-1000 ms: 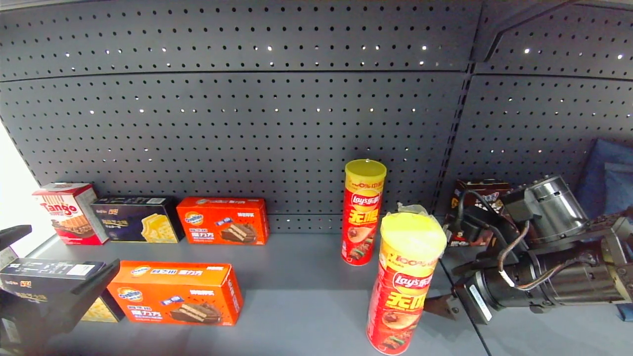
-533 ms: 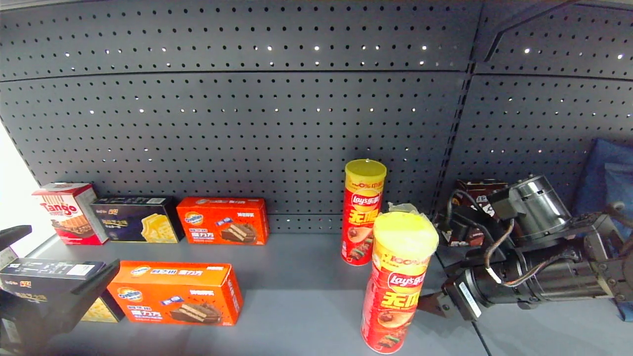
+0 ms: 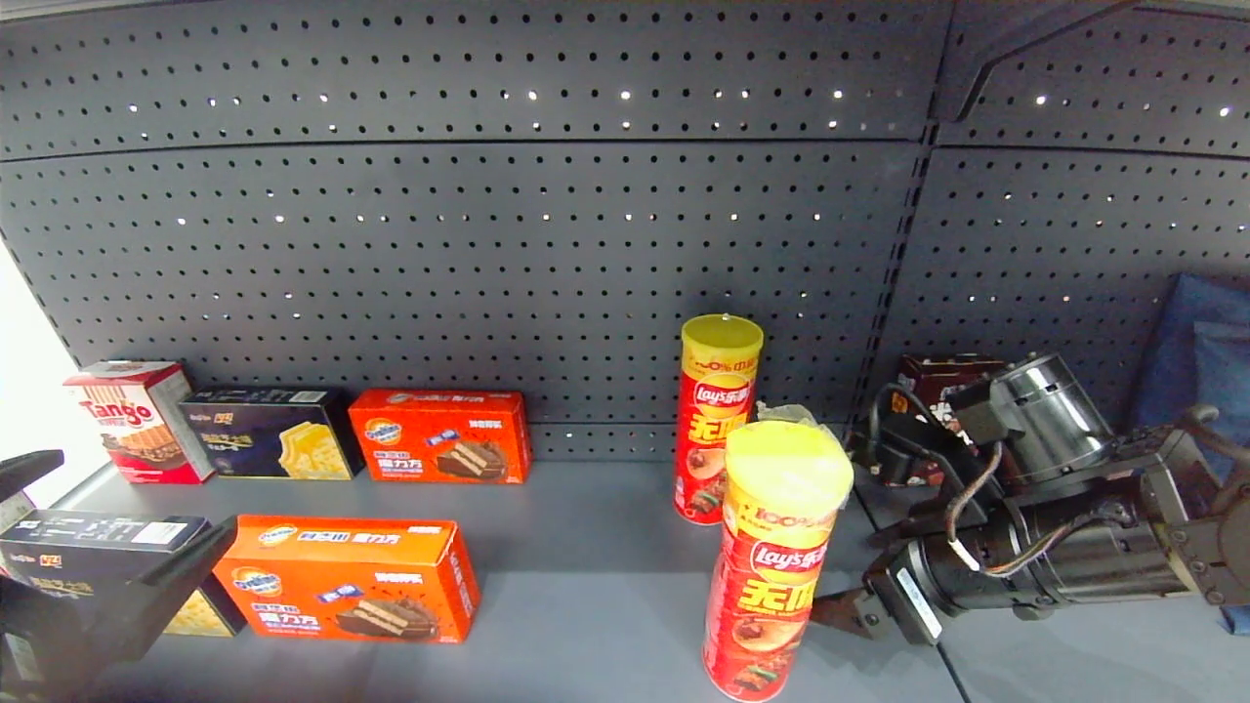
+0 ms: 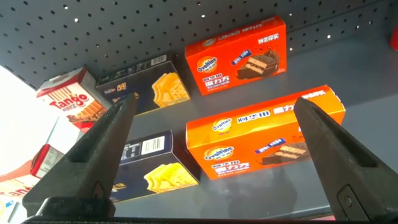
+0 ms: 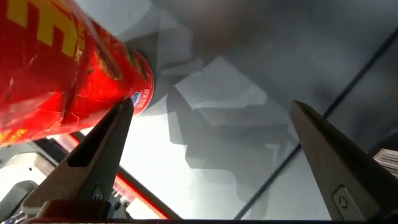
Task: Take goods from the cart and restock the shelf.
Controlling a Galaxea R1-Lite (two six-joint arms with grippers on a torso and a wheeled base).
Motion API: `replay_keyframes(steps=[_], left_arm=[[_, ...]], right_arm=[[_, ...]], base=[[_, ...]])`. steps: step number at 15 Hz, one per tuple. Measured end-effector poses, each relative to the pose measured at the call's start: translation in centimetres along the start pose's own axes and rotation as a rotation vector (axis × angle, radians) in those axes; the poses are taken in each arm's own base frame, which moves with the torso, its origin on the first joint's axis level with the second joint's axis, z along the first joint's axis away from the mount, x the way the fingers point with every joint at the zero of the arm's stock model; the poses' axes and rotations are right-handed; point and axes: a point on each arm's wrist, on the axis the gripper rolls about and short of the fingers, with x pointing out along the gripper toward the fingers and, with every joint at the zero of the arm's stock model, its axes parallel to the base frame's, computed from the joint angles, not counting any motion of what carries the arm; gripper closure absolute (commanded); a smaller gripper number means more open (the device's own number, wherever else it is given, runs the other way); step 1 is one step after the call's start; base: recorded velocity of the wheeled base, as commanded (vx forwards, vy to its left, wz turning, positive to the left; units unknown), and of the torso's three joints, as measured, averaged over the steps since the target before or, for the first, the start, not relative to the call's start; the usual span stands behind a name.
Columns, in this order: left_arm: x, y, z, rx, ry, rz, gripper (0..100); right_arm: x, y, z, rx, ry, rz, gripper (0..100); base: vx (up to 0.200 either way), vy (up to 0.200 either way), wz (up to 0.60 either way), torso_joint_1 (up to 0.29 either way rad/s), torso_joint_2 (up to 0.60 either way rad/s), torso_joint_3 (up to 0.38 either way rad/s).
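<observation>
My right gripper (image 5: 211, 106) is open, one finger beside the chip can (image 3: 776, 557) at lower centre; my left gripper (image 4: 214, 99) is open near the orange box (image 3: 347, 576) at lower left

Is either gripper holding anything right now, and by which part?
Nothing is gripped. The right gripper is open, with the chip can beside one finger, not between them. The left gripper is open too.
</observation>
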Motion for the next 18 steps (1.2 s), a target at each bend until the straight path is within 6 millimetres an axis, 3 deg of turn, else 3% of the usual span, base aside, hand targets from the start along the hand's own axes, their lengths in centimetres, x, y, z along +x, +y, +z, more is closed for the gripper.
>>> replay_keyframes(steps=[18], left_arm=[[-0.23, 0.07, -0.03, -0.006, -0.008, 0.002, 0]], right_arm=[[0.19, 0.45, 0.15, -0.013, 0.001, 0.013, 0]], base=[[0.000, 0.000, 0.00, 0.000, 0.00, 0.000]])
